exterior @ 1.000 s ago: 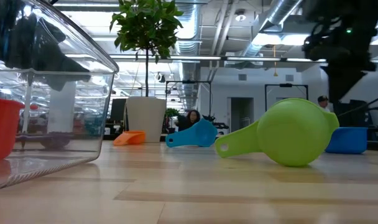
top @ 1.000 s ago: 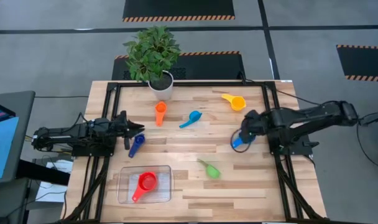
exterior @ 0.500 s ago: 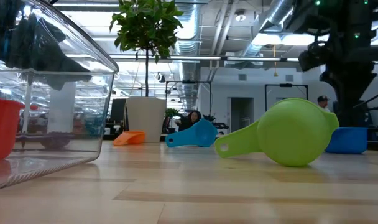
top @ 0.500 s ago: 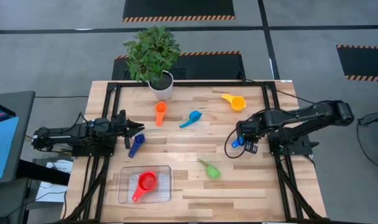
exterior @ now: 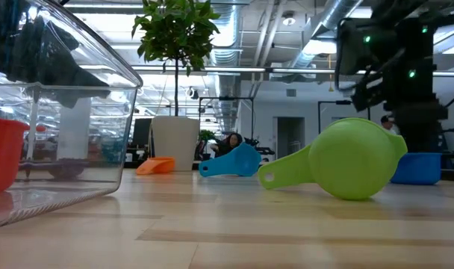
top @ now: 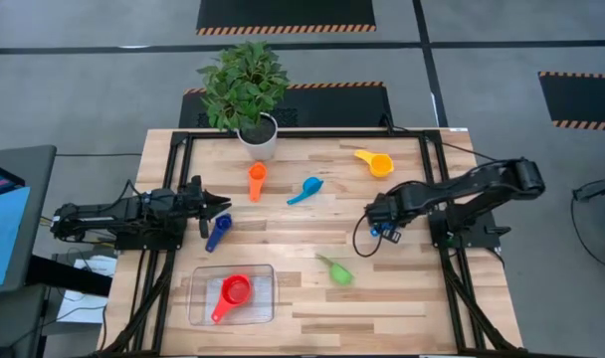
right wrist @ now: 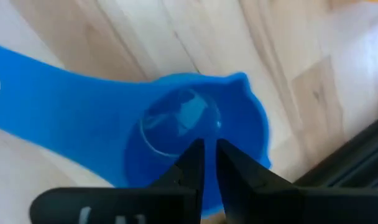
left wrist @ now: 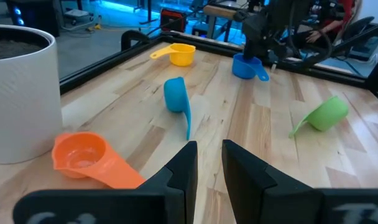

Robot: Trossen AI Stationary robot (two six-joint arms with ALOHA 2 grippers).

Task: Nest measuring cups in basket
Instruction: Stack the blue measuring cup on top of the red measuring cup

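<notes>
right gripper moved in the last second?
Yes. In the low view the right gripper has moved down toward the blue cup, which has stayed in place.

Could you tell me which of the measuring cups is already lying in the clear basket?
The red cup; it alone lies inside the basket, while every other cup rests on the bare tabletop.

left arm lying low at the left table edge, left gripper (top: 226, 206) pointing inward, fingers nearly together, right arm reaching in from the right, right gripper (top: 380, 227) angling down, fingers narrowly parted
</notes>
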